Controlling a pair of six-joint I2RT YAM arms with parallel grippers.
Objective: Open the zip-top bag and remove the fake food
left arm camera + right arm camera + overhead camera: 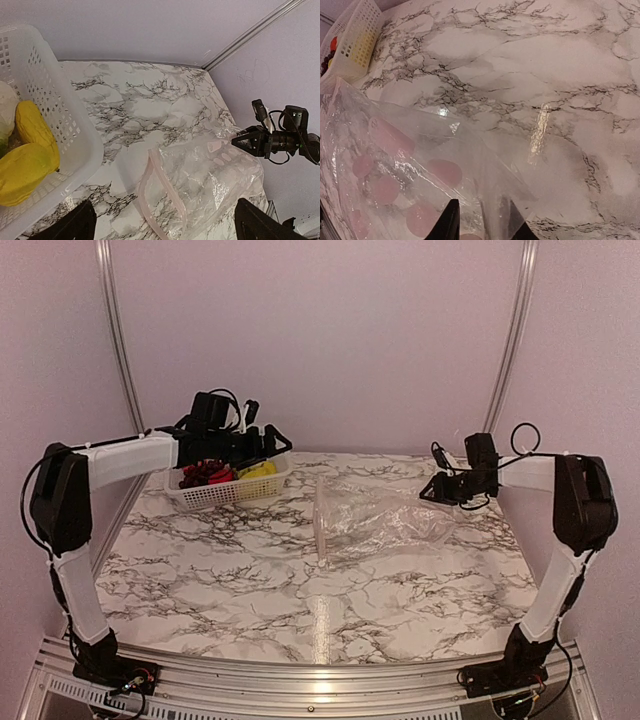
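The zip-top bag (385, 525) lies flat in the middle of the table, its mouth and pink zip strip (162, 192) facing left and gaping open. No food shows inside it. My right gripper (447, 490) is opening at the bag's far right end; in the right wrist view the clear plastic (420, 165) runs between its fingertips (447, 222). My left gripper (266, 446) is open and empty, hovering over the white basket (228, 494). The fake food lies in the basket: yellow pieces (25, 167), the white cauliflower (5, 107), and red and dark pieces (205, 473).
The white mesh basket (65, 120) stands at the table's back left by the wall, and also shows in the right wrist view (357, 35). Metal frame posts (115, 340) rise at both back corners. Marble tabletop (250, 580) lies between the bag and the arm bases.
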